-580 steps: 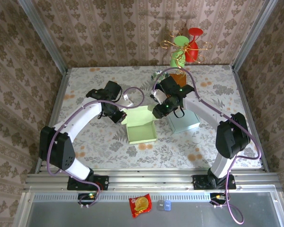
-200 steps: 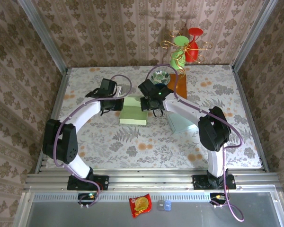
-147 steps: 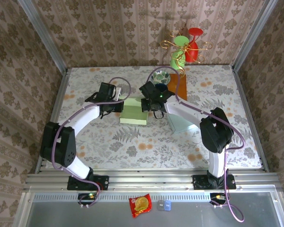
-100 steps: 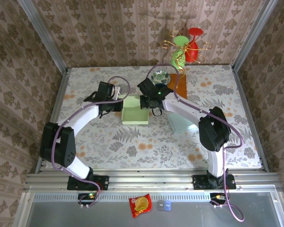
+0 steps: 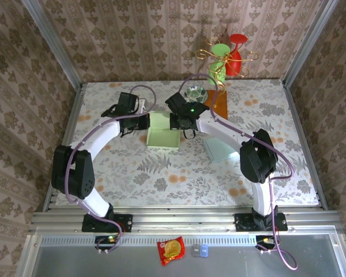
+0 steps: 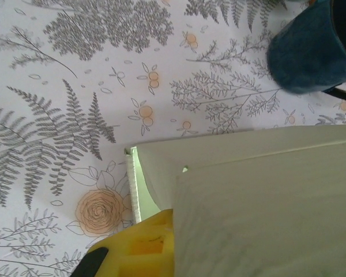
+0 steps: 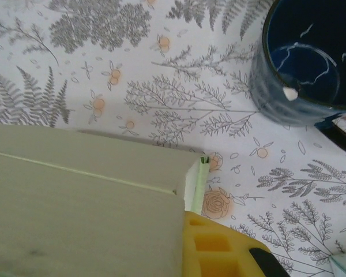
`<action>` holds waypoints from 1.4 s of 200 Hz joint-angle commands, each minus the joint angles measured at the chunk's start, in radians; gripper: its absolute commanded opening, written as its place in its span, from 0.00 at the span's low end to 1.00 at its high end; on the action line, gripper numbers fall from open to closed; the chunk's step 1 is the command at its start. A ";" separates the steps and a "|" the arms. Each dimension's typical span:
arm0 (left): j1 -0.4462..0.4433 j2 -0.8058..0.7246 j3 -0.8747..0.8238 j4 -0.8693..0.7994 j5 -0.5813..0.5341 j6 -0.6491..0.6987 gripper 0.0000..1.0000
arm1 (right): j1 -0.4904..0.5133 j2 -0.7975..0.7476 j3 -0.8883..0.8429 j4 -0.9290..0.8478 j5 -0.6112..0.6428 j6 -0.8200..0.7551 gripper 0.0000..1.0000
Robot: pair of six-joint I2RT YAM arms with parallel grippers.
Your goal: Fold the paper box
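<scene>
The pale green paper box (image 5: pixel 164 137) sits at mid-table, its hollow facing up. My left gripper (image 5: pixel 142 122) holds its left side and my right gripper (image 5: pixel 179 122) holds its right side, both shut on thin paper walls. In the left wrist view a yellow finger (image 6: pixel 135 248) presses the outside of a box panel (image 6: pixel 265 196); the other finger is hidden behind it. The right wrist view mirrors this: a yellow finger (image 7: pixel 219 248) lies against the box panel (image 7: pixel 81 202), and a folded green flap edge (image 7: pixel 199 179) stands at the corner.
A dark blue mug (image 5: pixel 195 93) stands just behind the box, close to both wrists (image 6: pixel 308 52) (image 7: pixel 305 63). A pale blue box (image 5: pixel 222 149) lies to the right, an orange-brown block (image 5: pixel 216 105) behind it. Red and green cups hang on a gold stand (image 5: pixel 226 57).
Both grippers have carried the box a little toward the back of the table. The box still shows its hollow.
</scene>
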State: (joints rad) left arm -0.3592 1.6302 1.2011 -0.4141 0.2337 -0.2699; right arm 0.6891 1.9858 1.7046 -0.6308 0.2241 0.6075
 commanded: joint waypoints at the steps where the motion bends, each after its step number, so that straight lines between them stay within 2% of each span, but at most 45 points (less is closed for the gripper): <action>1: -0.020 -0.008 -0.049 0.076 0.087 -0.009 0.00 | 0.015 -0.020 -0.046 0.118 -0.066 0.013 0.00; 78: -0.052 -0.073 -0.253 0.266 0.037 0.026 0.00 | 0.033 -0.083 -0.209 0.217 -0.031 -0.044 0.00; 108: -0.063 -0.100 -0.285 0.263 -0.027 0.019 0.00 | 0.037 -0.108 -0.172 0.121 -0.025 -0.016 0.24; 133: -0.071 -0.116 -0.297 0.257 -0.071 0.010 0.00 | 0.036 -0.145 -0.132 0.008 -0.114 0.082 0.41; 158: -0.084 -0.121 -0.299 0.249 -0.098 0.002 0.00 | 0.035 -0.237 -0.190 0.008 -0.220 0.268 0.51; 176: -0.090 -0.124 -0.298 0.246 -0.117 0.000 0.00 | 0.024 -0.319 -0.279 0.068 -0.280 0.440 0.53; 204: -0.090 -0.129 -0.297 0.244 -0.133 -0.007 0.00 | 0.017 -0.444 -0.399 0.203 -0.258 0.730 0.54; 207: -0.117 -0.129 -0.297 0.244 -0.136 -0.009 0.00 | 0.018 -0.456 -0.412 0.223 -0.250 0.767 0.54; 218: -0.123 -0.135 -0.300 0.244 -0.144 -0.012 0.00 | 0.021 -0.483 -0.462 0.306 -0.227 0.912 0.54; 251: -0.129 -0.152 -0.312 0.245 -0.166 -0.021 0.00 | 0.040 -0.460 -0.485 0.411 -0.158 1.258 0.53; 280: -0.133 -0.163 -0.327 0.250 -0.177 -0.030 0.00 | 0.040 -0.376 -0.406 0.407 -0.137 1.346 0.52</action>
State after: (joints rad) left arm -0.4896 1.4967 0.8948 -0.1493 0.0811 -0.2745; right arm 0.7216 1.5433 1.2377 -0.2668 0.0250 1.7409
